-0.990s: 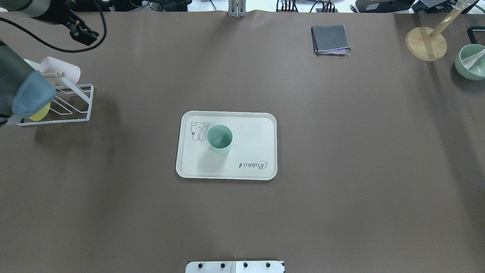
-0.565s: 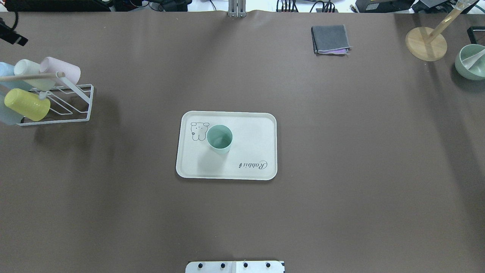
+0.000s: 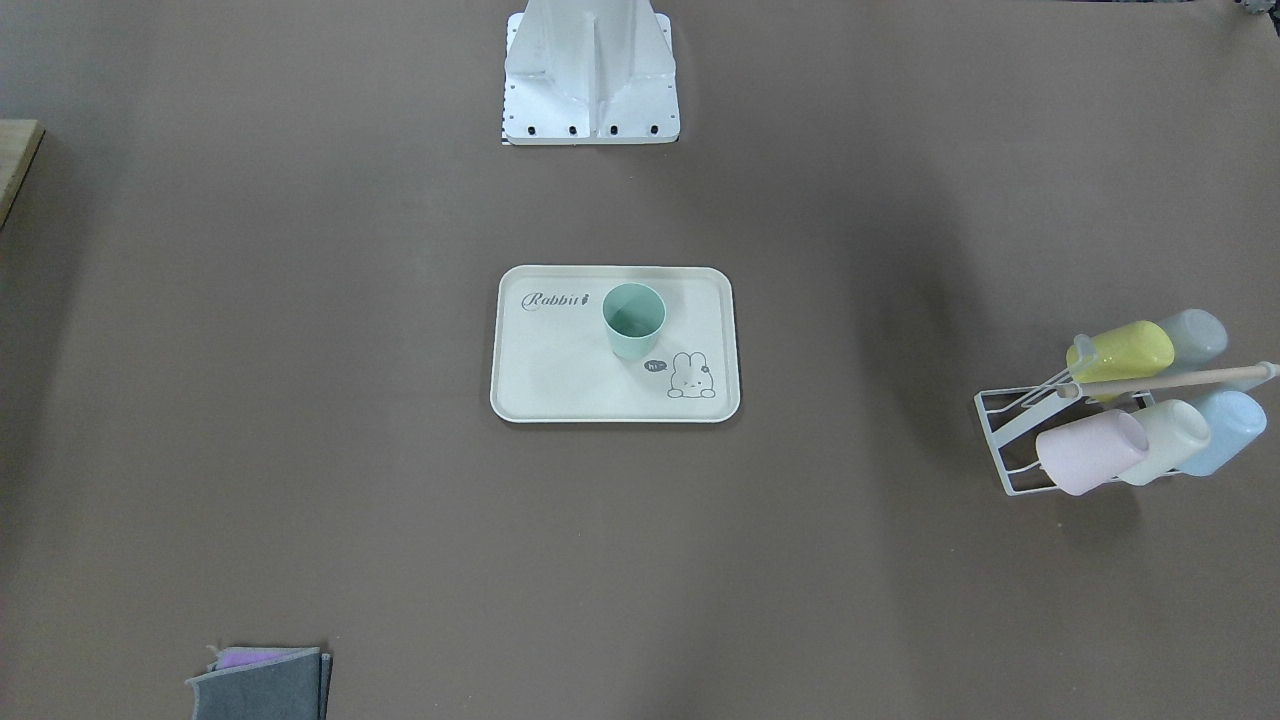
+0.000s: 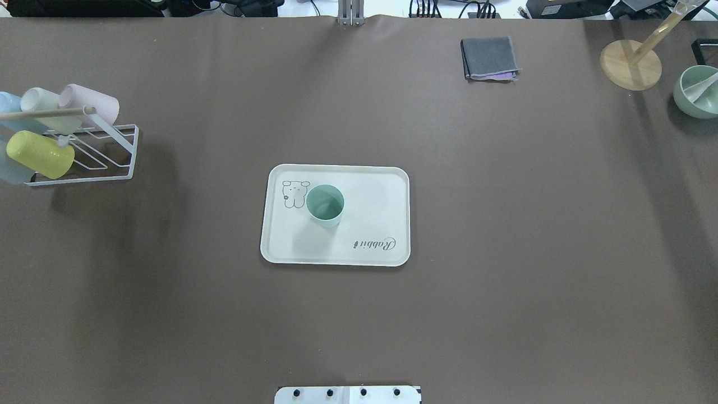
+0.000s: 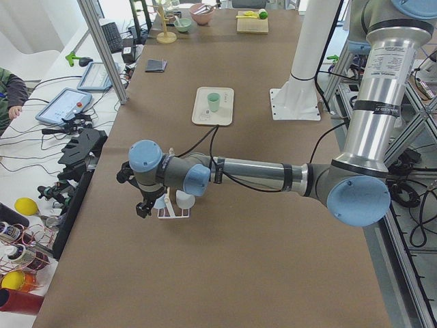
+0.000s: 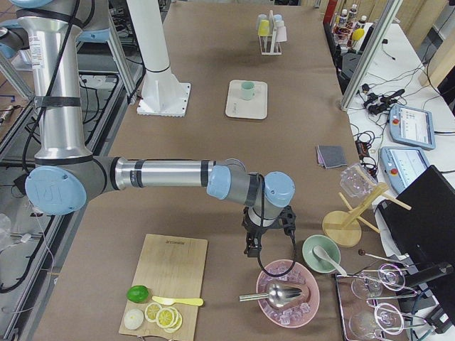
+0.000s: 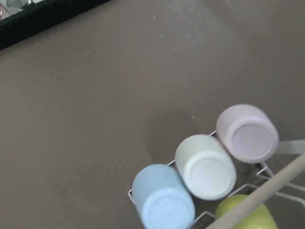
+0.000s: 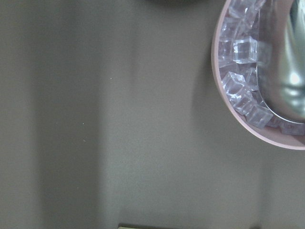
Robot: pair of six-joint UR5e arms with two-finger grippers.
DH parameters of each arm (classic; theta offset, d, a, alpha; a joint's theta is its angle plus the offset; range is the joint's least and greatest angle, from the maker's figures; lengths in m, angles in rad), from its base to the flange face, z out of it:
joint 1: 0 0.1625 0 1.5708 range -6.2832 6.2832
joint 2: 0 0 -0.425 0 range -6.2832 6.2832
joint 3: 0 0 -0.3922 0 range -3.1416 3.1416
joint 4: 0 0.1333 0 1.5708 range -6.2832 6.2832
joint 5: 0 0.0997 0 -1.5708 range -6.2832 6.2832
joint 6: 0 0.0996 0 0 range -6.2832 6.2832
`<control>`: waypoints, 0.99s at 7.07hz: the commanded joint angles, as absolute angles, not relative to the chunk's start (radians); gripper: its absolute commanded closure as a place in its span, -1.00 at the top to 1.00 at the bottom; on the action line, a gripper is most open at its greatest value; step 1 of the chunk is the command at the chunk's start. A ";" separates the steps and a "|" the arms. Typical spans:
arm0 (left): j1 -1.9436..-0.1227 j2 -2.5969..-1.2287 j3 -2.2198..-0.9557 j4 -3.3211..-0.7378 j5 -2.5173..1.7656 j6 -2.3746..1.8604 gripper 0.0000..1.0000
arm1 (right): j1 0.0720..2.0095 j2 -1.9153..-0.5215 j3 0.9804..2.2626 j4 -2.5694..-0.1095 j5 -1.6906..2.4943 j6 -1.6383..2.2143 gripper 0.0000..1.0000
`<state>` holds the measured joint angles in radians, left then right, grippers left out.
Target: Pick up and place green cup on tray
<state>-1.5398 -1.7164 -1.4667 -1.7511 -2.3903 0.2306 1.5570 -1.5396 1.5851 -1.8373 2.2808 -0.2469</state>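
Note:
The green cup (image 4: 325, 205) stands upright on the cream tray (image 4: 373, 221), beside the bunny drawing; it also shows in the front view as cup (image 3: 633, 318) on tray (image 3: 560, 375). No gripper is near it. My left gripper (image 5: 142, 205) hangs far off at the table's left end, by the cup rack; whether it is open or shut I cannot tell. My right gripper (image 6: 254, 245) hovers at the right end next to a pink ice bowl, its state equally unclear. Neither wrist view shows fingers.
A white wire rack (image 4: 106, 151) holds several pastel cups, seen close in the left wrist view (image 7: 205, 167). A folded grey cloth (image 4: 489, 58), wooden stand (image 4: 630, 64) and green bowl (image 4: 697, 92) sit at the far right. The ice bowl (image 8: 248, 95) and cutting board (image 6: 167, 284) lie by the right arm.
The left arm, over the rack a second ago, has withdrawn leftward out of the overhead view. The green cup and tray have not moved.

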 commanded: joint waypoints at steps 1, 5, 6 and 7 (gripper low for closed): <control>-1.565 -1.631 -1.485 -1.616 -2.347 0.248 0.97 | 1.557 -1.540 1.585 -1.838 2.280 -0.247 1.00; -1.608 -1.557 -1.632 -1.444 -2.347 0.249 0.97 | 1.557 -1.539 1.585 -1.838 2.281 -0.247 1.00; -1.608 -1.559 -1.631 -1.443 -2.347 0.249 0.97 | 1.557 -1.539 1.585 -1.836 2.281 -0.247 1.00; -1.608 -1.557 -1.632 -1.443 -2.347 0.249 0.97 | 1.557 -1.539 1.585 -1.836 2.281 -0.247 1.00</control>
<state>-1.6067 -1.5593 -1.6263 -1.4471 -2.3469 0.2485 1.5570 -1.5386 1.5846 -1.8366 2.2810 -0.2470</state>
